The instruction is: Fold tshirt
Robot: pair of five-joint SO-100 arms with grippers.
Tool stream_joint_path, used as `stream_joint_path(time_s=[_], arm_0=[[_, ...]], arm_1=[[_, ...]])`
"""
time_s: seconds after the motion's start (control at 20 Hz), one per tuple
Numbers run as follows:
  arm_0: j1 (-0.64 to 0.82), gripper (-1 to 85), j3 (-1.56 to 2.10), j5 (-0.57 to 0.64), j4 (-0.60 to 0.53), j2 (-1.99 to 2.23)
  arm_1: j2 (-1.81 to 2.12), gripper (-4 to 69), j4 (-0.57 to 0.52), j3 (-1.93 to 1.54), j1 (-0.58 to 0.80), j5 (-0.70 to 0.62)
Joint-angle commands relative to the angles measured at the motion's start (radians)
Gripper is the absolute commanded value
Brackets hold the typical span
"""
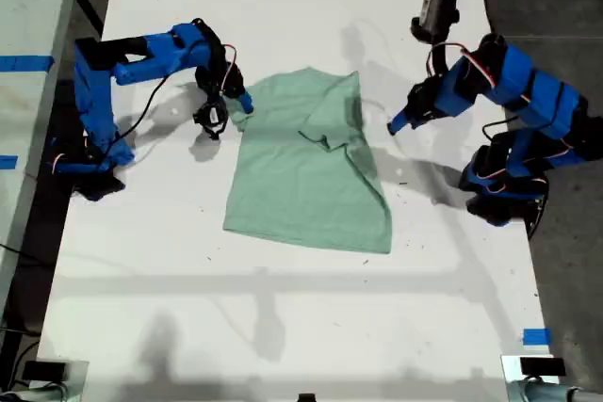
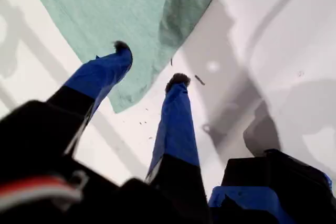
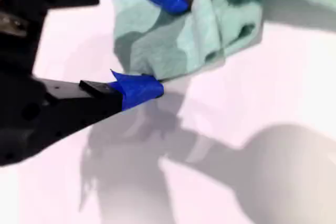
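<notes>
My first gripper (image 2: 149,64) hovers, jaws spread, beside the tshirt (image 1: 306,171); my second gripper (image 3: 168,40) clamps its bunched edge.

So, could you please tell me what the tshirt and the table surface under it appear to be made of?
The tshirt looks like soft knit fabric, matte pale mint: it creases, drapes and bunches at my second hand. The table looks like a hard, smooth white board, faintly glossy with soft shadows; whether laminate or painted, I cannot tell.

We see a plain mint-green tshirt (image 1: 306,171) on a white bench (image 1: 283,308); both our arms are blue and black.
</notes>
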State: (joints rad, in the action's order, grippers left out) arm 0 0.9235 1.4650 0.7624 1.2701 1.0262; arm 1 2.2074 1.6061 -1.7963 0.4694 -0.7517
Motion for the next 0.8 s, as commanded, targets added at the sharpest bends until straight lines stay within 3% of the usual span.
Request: stream_joint_path(time_s=[0.0,0.3,0.45,0.75], arm_0=[[-0.014,0.1,-0.118,0.021,0.063,-0.058],[0.011,0.1,-0.044,-0.014,0.097,0.232],[0.038,0.1,0.037,-0.026,0.060,0.385],[-0.179,0.1,-0.299,-0.072,0.046,0.265]], arm_1=[[0.094,17.2,-0.046,-0.043,-0.011,0.015],[0.193,13.8,-0.058,-0.146,-0.003,0.031],[0.213,13.0,-0.058,-0.173,0.000,0.037],[0.213,13.0,-0.058,-0.192,0.002,0.046]])
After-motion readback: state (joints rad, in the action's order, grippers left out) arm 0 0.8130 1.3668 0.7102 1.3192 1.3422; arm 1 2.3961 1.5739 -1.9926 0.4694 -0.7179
